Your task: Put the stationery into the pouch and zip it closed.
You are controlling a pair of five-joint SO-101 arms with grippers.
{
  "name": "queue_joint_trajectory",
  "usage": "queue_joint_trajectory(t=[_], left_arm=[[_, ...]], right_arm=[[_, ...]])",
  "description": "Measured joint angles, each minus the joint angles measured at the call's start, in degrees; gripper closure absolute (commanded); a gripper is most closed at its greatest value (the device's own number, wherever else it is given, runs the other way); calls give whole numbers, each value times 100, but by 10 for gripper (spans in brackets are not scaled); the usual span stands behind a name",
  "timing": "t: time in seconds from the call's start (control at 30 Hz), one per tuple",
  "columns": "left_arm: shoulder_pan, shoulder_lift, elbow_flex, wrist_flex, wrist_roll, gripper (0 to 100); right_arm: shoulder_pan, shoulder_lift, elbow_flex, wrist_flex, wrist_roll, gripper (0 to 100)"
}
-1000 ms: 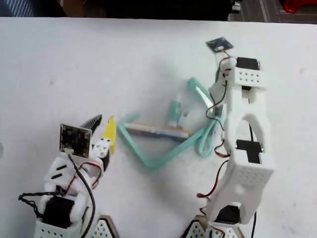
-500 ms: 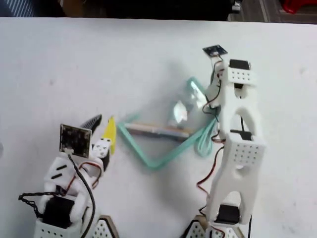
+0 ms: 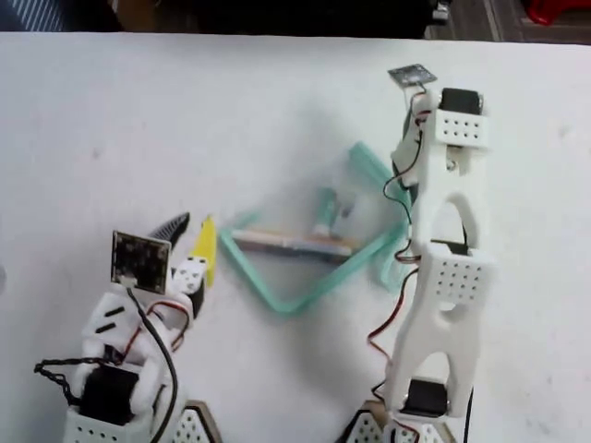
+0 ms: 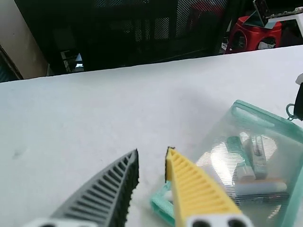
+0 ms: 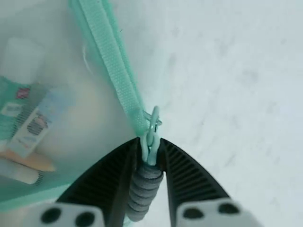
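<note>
The matte white table (image 3: 138, 120) carries a clear plastic pouch (image 3: 295, 275) edged in mint woven tape, lying at the middle. The right wrist view shows the right gripper (image 5: 150, 145) at the pouch's right corner, its ribbed black fingers pinched on the zip pull (image 5: 152, 124). The left gripper (image 4: 151, 161), with one grey and one yellow finger, stands narrowly parted just left of the pouch. Through the plastic, the left wrist view shows a wooden stick (image 4: 260, 185) and small tubes (image 4: 258, 149).
</note>
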Motion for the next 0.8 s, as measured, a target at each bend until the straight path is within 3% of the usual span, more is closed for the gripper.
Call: queue_joint_trajectory(t=[0.23, 0.47, 0.7, 0.8], left_arm=[[378, 0, 0, 9, 0, 794], [413, 0, 0, 9, 0, 794], [413, 0, -9, 88, 0, 797], [466, 0, -387, 659, -114, 793]], right_arm=[[-26, -1064, 18, 35, 0, 981], [-114, -2848, 1336, 35, 79, 981], [-835, -5011, 2760, 35, 352, 981], [-1257, -5881, 3218, 35, 527, 981]])
